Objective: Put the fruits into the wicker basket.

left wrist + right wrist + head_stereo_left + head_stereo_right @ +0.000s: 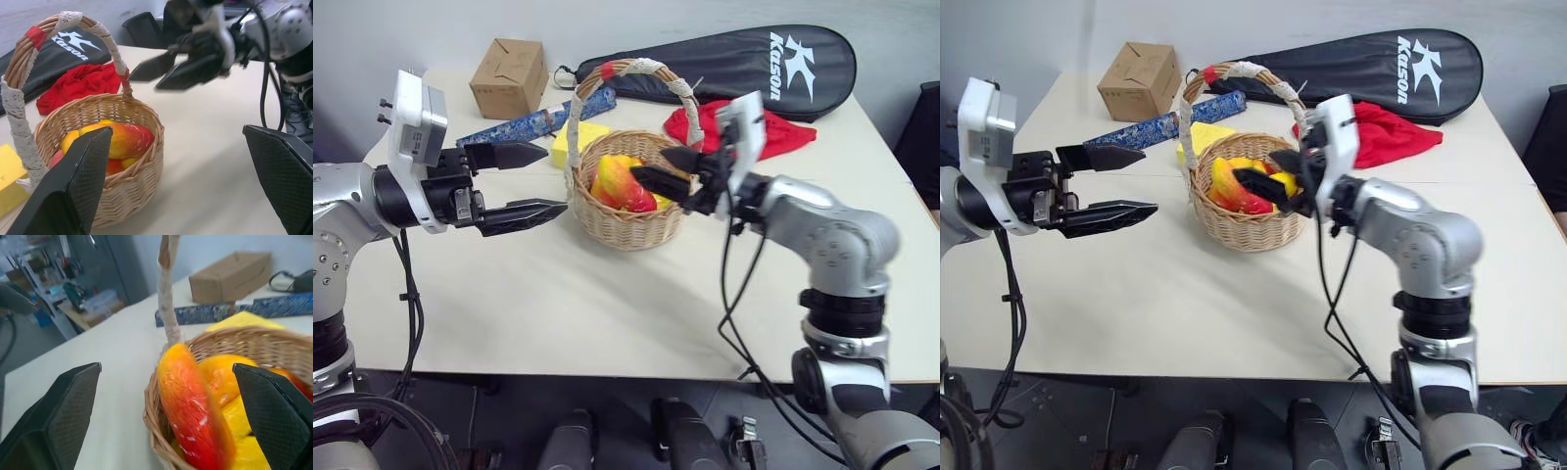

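Now your right gripper (671,168) hangs with its fingers spread and empty just over the near rim of the wicker basket (628,223), right beside the red-and-yellow mango (622,183) lying inside with the other fruits (234,431). Your left gripper (521,183) hovers level, jaws wide apart and holding nothing, just off the basket's opposite side on the white table (558,304).
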